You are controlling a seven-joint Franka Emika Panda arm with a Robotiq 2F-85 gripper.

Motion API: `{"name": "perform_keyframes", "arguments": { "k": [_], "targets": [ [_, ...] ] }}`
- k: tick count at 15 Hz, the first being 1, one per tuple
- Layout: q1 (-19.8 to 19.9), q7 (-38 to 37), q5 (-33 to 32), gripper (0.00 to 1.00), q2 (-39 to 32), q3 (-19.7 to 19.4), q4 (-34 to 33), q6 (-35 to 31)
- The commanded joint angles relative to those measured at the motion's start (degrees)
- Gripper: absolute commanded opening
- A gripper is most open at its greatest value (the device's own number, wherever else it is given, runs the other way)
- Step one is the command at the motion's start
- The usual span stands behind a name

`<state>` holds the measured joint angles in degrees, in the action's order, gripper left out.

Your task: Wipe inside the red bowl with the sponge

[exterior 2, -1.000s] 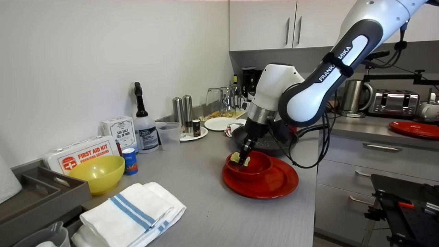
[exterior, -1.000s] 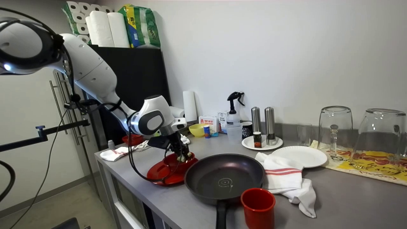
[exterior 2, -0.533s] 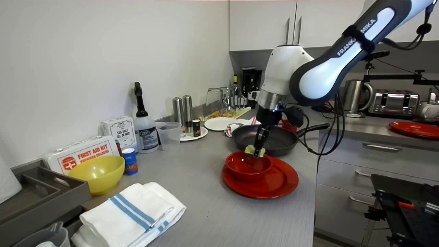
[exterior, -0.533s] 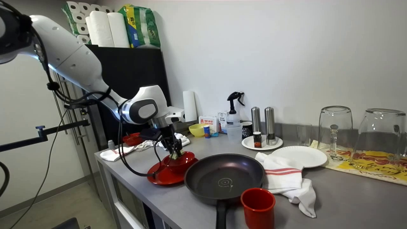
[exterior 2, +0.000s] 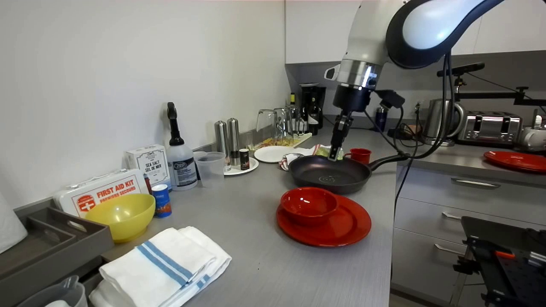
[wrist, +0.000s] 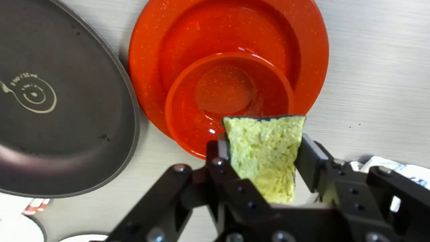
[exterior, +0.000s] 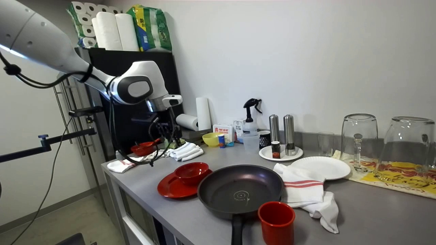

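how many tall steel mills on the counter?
2: one steel mill on a white plate, a second mill close beside it, both upright. Others could be hidden.

You have a glossy red bowl (wrist: 225,90); the plate (wrist: 231,27) beneath it is red, pale-flecked. Beside the bowl, your black frying pan (wrist: 77,134) carries a pale ringed print. Higher than the bowl, your tool (wrist: 263,146) is black, your sponge (wrist: 265,164) yellow-green with a dark edge.

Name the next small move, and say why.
Probably lower the sponge onto the counter beside the red plate: a second ago it was in the red bowl, and now the jaws hold it raised clear, which suggests the wiping may be over, though whether the bowl is clean I cannot tell.
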<state>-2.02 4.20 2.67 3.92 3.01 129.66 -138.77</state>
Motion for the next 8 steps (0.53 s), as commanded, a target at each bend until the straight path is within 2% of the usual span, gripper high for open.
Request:
{"name": "perform_keyframes", "arguments": {
  "k": [1,8],
  "targets": [
    [0.6,4.1,3.1,0.25,6.8,-2.2,4.0,6.1],
    [3.8,6.4,3.7,0.25,13.7,-8.6,11.5,13.1]
  ]
}}
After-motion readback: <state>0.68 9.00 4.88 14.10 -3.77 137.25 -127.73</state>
